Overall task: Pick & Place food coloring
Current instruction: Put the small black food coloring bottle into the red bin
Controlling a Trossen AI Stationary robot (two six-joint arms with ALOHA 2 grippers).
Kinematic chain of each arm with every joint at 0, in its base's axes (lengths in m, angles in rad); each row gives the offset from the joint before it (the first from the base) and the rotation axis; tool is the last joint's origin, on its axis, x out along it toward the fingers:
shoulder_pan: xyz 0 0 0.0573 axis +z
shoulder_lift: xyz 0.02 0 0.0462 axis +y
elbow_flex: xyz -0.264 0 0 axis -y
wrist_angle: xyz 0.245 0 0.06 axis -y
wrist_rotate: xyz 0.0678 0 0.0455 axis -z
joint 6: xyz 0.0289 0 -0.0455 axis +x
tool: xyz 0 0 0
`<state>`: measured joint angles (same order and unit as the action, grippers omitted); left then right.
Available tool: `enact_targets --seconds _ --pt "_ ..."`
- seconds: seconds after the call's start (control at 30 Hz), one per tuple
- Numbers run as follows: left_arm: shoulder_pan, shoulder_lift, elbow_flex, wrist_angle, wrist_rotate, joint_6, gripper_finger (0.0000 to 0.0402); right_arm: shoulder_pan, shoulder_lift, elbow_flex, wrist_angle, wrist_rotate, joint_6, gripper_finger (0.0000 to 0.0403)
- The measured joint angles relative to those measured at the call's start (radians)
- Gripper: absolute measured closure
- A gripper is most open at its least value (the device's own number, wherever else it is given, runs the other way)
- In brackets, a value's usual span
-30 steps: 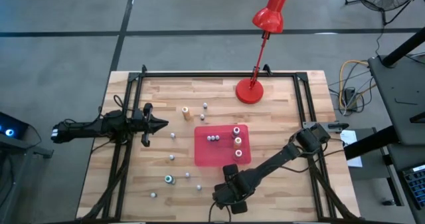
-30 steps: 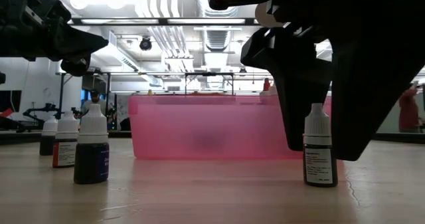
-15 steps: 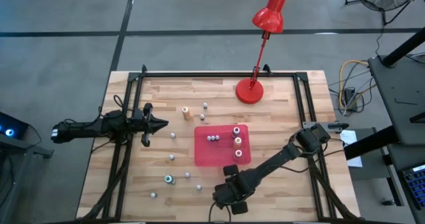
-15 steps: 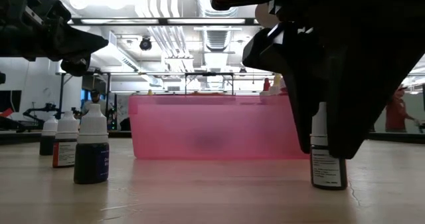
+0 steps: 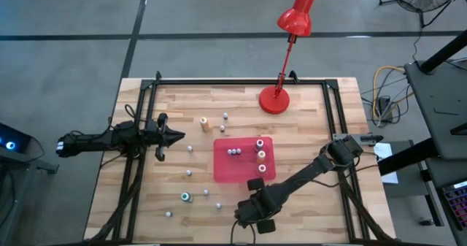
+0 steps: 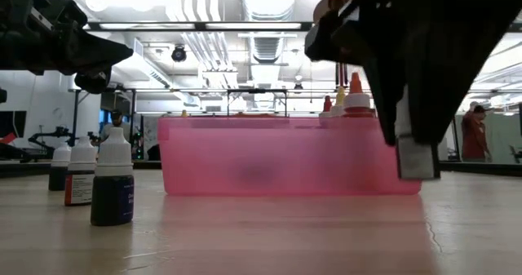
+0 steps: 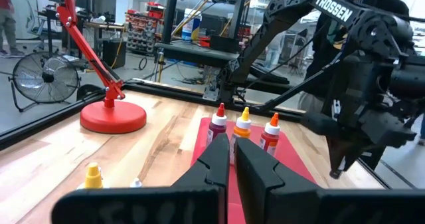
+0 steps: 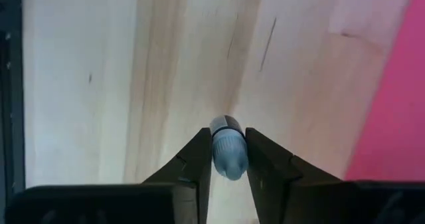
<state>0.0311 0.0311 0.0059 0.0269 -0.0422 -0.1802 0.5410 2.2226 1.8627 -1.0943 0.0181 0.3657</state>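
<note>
Right wrist view: a small food-coloring bottle (image 8: 228, 146), pale cap toward the camera, is pinched between the right gripper's (image 8: 228, 159) two dark fingers, over bare wood beside the red tray's (image 8: 392, 111) edge. In the low view the same bottle (image 6: 416, 148) hangs clear of the tabletop, in front of the tray's near right corner.

High view: right gripper (image 5: 257, 211) sits at the table's near edge, just below the tray (image 5: 244, 159). On the tray stand several bottles: a tight row of small ones (image 5: 233, 152) and three larger ones (image 5: 261, 155) along its right side. More bottles are scattered on the wood left of the tray: an orange one (image 5: 205, 122), a teal-capped one (image 5: 186, 196), pale ones between.

Left gripper (image 5: 172, 136), fingers shut and empty, hovers over the left part of the table, pointing toward the tray.

Red desk lamp (image 5: 275, 100) stands at the far edge.
</note>
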Motion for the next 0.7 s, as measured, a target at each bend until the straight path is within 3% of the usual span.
enact_targets --seconds 0.7 --pt "0.0 0.0 0.0 0.0 0.0 0.0 0.0402 -0.022 -0.03 0.438 -0.419 0.006 -0.052 0.0336"
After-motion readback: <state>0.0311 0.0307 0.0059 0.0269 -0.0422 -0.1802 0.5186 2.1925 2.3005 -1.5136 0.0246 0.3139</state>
